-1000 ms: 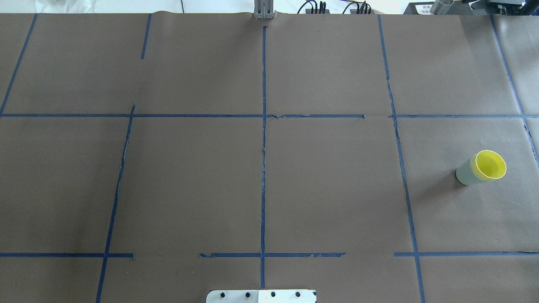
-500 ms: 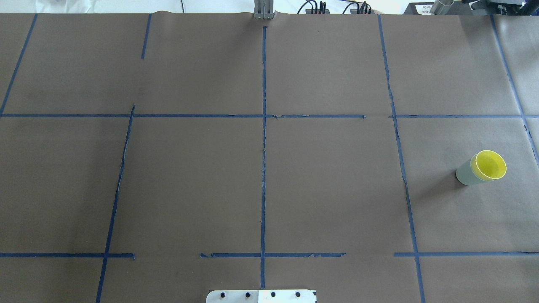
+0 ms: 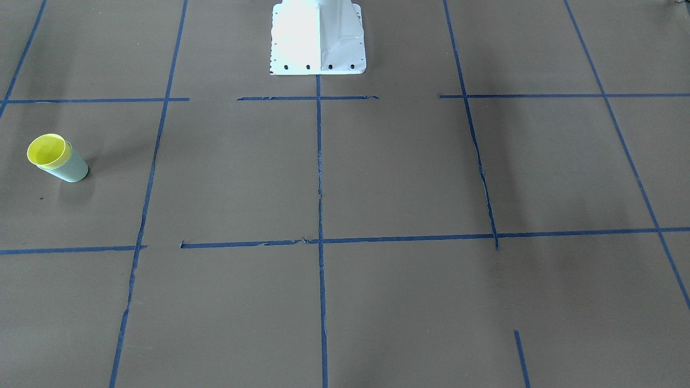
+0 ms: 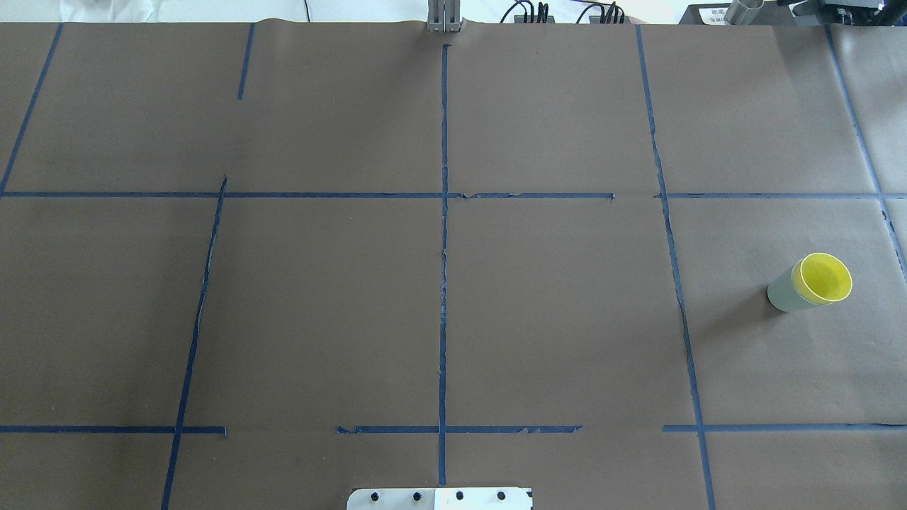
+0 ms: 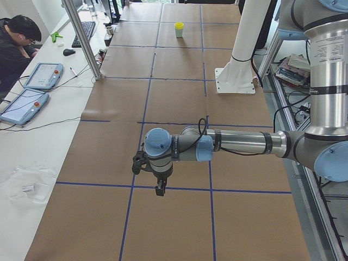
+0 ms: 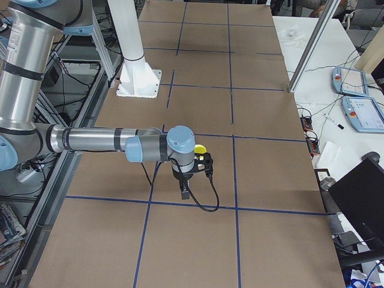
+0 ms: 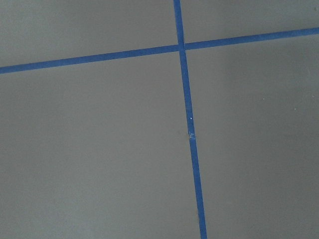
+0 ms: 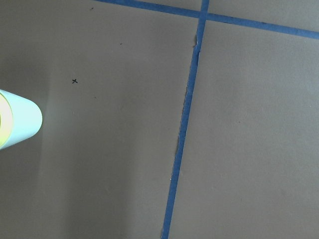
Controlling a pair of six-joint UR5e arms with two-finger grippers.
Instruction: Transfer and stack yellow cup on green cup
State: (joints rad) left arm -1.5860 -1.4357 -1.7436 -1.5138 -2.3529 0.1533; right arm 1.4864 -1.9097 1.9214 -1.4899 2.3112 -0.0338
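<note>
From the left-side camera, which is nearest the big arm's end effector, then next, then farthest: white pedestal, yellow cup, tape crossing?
1. Tape crossing, just beside the left end effector.
2. White pedestal, mid-table, robot's side.
3. Yellow cup, far end, nested in green cup.

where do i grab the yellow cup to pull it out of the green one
Pinch the yellow cup by its rim wall, coming straight down from above. It stands upright and open, nested in the green cup, so only a thin rim band and the inside are exposed.
</note>
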